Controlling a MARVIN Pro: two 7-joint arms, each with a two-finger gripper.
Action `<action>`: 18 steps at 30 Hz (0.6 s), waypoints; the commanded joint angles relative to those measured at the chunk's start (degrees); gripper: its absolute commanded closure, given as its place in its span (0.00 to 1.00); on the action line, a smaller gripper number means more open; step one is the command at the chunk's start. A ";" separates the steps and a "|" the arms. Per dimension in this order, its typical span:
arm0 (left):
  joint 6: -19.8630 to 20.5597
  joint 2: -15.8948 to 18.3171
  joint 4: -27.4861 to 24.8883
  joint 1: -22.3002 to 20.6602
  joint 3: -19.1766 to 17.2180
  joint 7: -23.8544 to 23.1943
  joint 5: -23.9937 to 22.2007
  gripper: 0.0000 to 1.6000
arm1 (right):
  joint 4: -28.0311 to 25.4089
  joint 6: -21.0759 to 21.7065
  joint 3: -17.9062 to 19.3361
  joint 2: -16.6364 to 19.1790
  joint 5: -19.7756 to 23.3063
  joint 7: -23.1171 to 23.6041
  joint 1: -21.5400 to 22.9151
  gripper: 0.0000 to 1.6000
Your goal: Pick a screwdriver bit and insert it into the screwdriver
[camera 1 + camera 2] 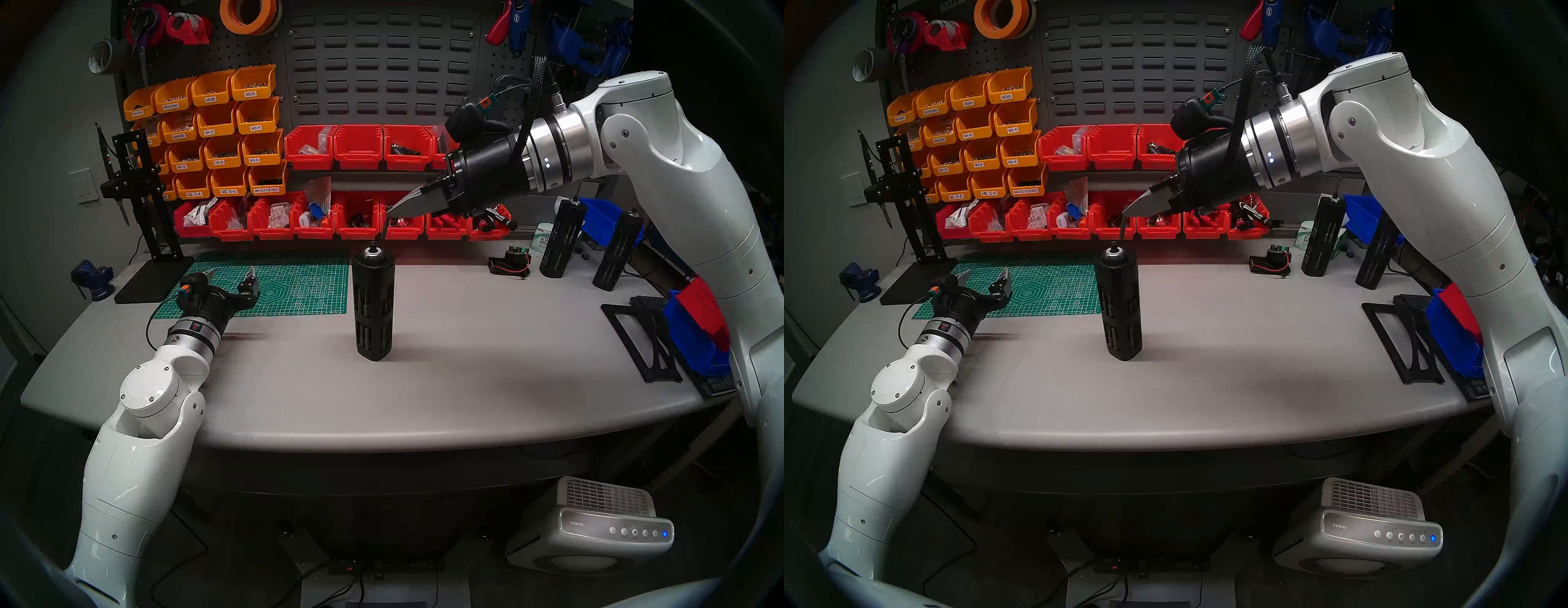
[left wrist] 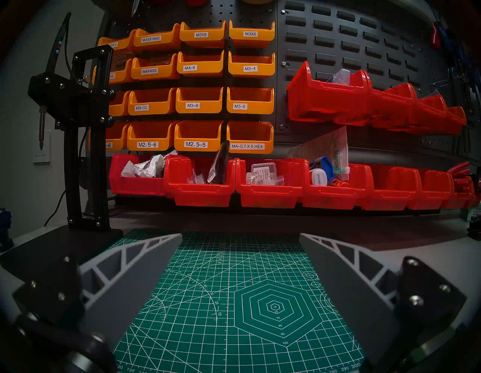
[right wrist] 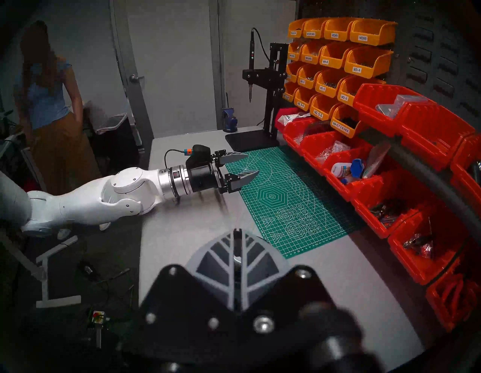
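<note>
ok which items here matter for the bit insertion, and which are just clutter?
In the job:
- thin dark metal screwdriver bit, held in the shut right gripper
- tall black slotted cylinder screwdriver, upright mid-table

Lying about:
- green cutting mat
- two more black slotted cylinders
- red bins and orange bins
- black stand
- left gripper, open, idle over the mat

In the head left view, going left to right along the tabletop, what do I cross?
Blue vise → left tool, open over the green cutting mat → screwdriver → small red-wired black part → two black cylinders → black frame.
</note>
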 commanded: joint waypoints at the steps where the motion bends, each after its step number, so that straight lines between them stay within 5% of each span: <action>1: -0.83 0.08 -1.58 -1.37 -0.53 -0.03 -0.05 0.00 | 1.01 -1.56 -0.56 0.10 0.77 6.18 5.90 1.00; 18: -0.88 0.05 -1.61 -1.37 -0.55 -0.03 -0.05 0.00 | 4.65 -5.75 -8.62 -0.64 0.58 8.76 11.55 1.00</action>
